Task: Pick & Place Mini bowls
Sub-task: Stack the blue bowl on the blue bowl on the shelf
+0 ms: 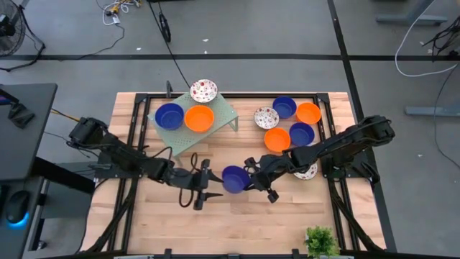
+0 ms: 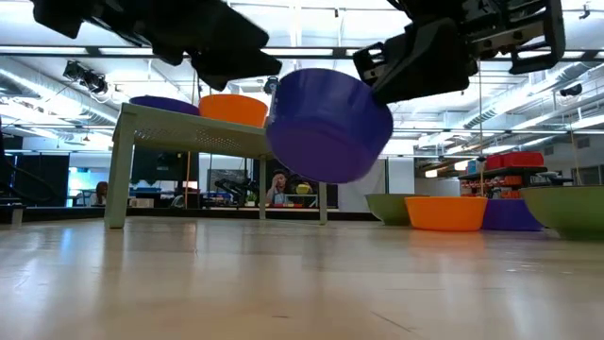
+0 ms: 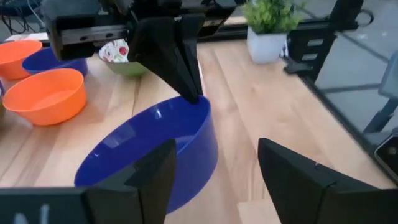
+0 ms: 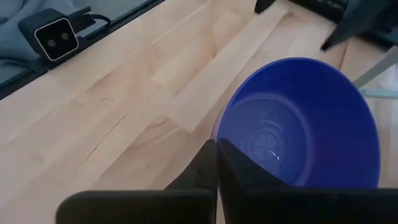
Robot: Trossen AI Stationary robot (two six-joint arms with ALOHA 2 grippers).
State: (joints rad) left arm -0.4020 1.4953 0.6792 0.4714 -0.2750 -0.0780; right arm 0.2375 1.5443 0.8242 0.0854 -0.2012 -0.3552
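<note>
Midair, right gripper (image 1: pixel 251 181) fingers pinch the blue bowl (image 1: pixel 234 179) by its rim, well above the worktop (image 1: pixel 287 216); left gripper (image 1: pixel 202 185) beside it, spread, grasping nothing. Looks light, rigid, slick; rim pinch suits. Rack (image 1: pixel 228 109) beyond the bowl.

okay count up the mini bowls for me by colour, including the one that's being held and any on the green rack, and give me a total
Blue bowls: 4, one on the green rack, two in the right-side group, one pinched by the right gripper
Orange bowls: 3, one on the rack, two on the right
White speckled bowls: 3, one on the rack, one on the right, one partly hidden under the right arm
Total: 10
</note>
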